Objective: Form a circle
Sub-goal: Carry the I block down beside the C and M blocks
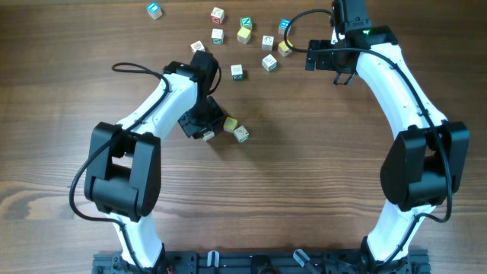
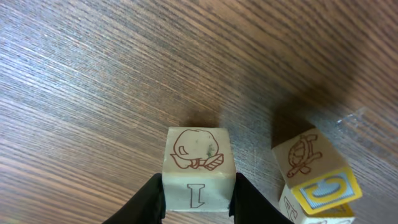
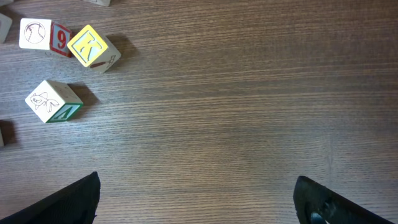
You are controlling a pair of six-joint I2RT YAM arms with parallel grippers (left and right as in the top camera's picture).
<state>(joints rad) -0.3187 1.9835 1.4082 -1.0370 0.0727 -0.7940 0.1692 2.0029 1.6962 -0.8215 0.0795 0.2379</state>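
Observation:
My left gripper (image 1: 207,134) (image 2: 199,186) is low over the table's middle. Its two black fingers lie against both sides of a pale letter cube (image 2: 198,155) (image 1: 208,136) with an apple drawing and the letter I, which rests on the wood; no gap shows. Just to its right are a turtle cube (image 2: 305,158) (image 1: 241,134) and a yellow cube with a blue C (image 2: 326,190) (image 1: 230,124), touching each other. These three form a small cluster; no circle shows in any view. My right gripper (image 1: 340,74) (image 3: 196,199) hangs wide open over bare wood at the back right.
A loose scatter of letter cubes (image 1: 243,34) lies along the back of the table, with a blue one (image 1: 154,10) off to the left. In the right wrist view a yellow K cube (image 3: 93,48), a baseball cube (image 3: 34,34) and a green-edged cube (image 3: 53,101) lie at the left.

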